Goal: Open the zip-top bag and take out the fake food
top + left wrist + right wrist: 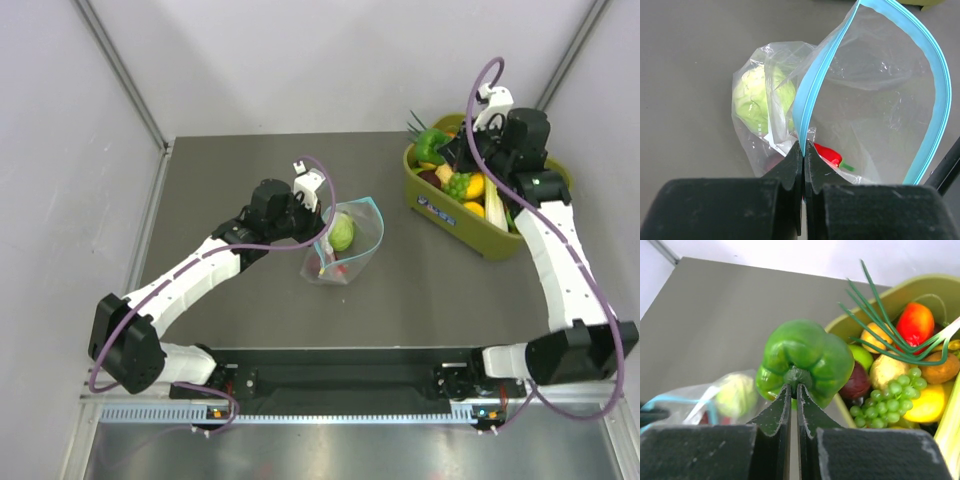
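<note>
**A:** Where is the bag, and how much room is around it?

**B:** The bag lies mid-worktop with bare grey surface on every side. The tub sits well apart, far right, close to the worktop's edge and the side wall.

**A:** What is your left tool doing?

**B:** My left tool is pinched tight on the bag's teal strip at one end of the mouth, which gapes in a wide loop.

**A:** What does the wrist view add?

**B:** It shows a cabbage and a red chili inside the bag. From above, the chili is only a red smudge.

**A:** And the right tool?

**B:** My right tool is clamped on the pepper at its stem, by the tub's far left corner. Its wrist view shows that grip, with grapes and other fruit in the tub just beyond.
</note>
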{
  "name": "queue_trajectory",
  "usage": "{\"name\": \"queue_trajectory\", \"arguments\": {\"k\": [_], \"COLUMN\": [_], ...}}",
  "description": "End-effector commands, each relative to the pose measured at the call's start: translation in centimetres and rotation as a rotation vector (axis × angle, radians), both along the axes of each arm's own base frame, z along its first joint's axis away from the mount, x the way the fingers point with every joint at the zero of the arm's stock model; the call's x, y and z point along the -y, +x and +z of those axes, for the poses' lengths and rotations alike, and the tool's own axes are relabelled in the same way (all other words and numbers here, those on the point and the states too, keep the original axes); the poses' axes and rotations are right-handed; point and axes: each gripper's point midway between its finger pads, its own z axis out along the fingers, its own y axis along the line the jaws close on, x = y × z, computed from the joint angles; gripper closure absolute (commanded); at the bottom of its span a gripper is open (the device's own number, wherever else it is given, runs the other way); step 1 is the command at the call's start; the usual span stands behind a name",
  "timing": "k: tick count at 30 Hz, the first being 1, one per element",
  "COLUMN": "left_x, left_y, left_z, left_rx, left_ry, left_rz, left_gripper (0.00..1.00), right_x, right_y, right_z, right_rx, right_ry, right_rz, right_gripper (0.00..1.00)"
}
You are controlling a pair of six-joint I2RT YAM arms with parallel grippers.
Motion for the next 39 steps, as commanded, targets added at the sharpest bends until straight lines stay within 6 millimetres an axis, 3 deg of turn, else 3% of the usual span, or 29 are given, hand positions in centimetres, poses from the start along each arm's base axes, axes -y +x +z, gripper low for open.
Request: {"name": "queue_trajectory", "arguments": {"k": [1, 3, 4, 5, 9, 17, 19, 21, 22, 23, 25, 26, 28, 34, 39], "left_x": [0.3, 0.3, 0.3, 0.3, 0.3, 0.2, 0.2, 0.2, 0.2, 0.2, 0.3, 0.3, 0.3, 0.3, 0.4], "left_y": [0.7, 0.7, 0.7, 0.7, 0.7, 0.8, 0.7, 0.7, 0.7, 0.7, 0.7, 0.7, 0.6, 0.6, 0.6], "left_z": [1.8, 1.9, 1.9, 1.9, 1.7, 1.9, 2.0, 1.9, 1.9, 2.0, 1.9, 1.8, 1.8, 2.0, 2.0], "left_rx": [0.053, 0.056, 0.056, 0.058, 0.051, 0.057, 0.058, 0.057, 0.055, 0.057, 0.054, 0.053, 0.052, 0.055, 0.052], "left_ry": [-0.009, -0.008, -0.008, -0.007, -0.003, 0.001, -0.001, 0.000, 0.001, -0.001, -0.001, 0.000, -0.001, -0.006, -0.007], "left_rz": [-0.001, -0.002, -0.001, -0.001, -0.006, -0.003, -0.004, -0.004, -0.004, -0.004, -0.008, -0.008, -0.009, -0.010, -0.012], "left_gripper": [1.00, 1.00, 1.00, 1.00, 1.00, 1.00, 1.00, 1.00, 1.00, 1.00, 1.00, 1.00, 1.00, 1.00, 1.00], "right_x": [1.2, 2.2, 1.5, 2.8, 3.7, 5.2, 5.7, 6.0, 6.2, 6.3, 6.7, 6.8, 7.4, 8.5, 8.6], "right_y": [2.9, 4.9, 5.1, 5.9, 8.9, 11.3, 11.6, 11.8, 11.8, 11.6, 11.3, 11.2, 10.8, 9.1, 5.8], "right_z": [1.7, 0.9, 0.6, 0.7, -2.7, -9.2, -9.8, -10.3, -10.4, -10.4, -10.0, -9.6, -9.5, -6.9, -1.9], "right_rx": [0.080, 0.072, 0.069, 0.075, -0.014, -0.131, -0.144, -0.157, -0.161, -0.168, -0.158, -0.150, -0.154, -0.104, 0.005], "right_ry": [0.063, 0.070, 0.080, 0.086, 0.133, 0.136, 0.134, 0.124, 0.118, 0.115, 0.094, 0.086, 0.064, 0.017, 0.004], "right_rz": [0.033, 0.025, 0.068, 0.056, 0.084, 0.048, 0.033, 0.019, 0.011, 0.004, -0.013, -0.024, -0.051, -0.119, -0.148], "right_gripper": [1.00, 1.00, 1.00, 1.00, 1.00, 1.00, 1.00, 0.93, 0.89, 0.74, 0.59, 0.40, 0.28, 0.23, 0.22]}}
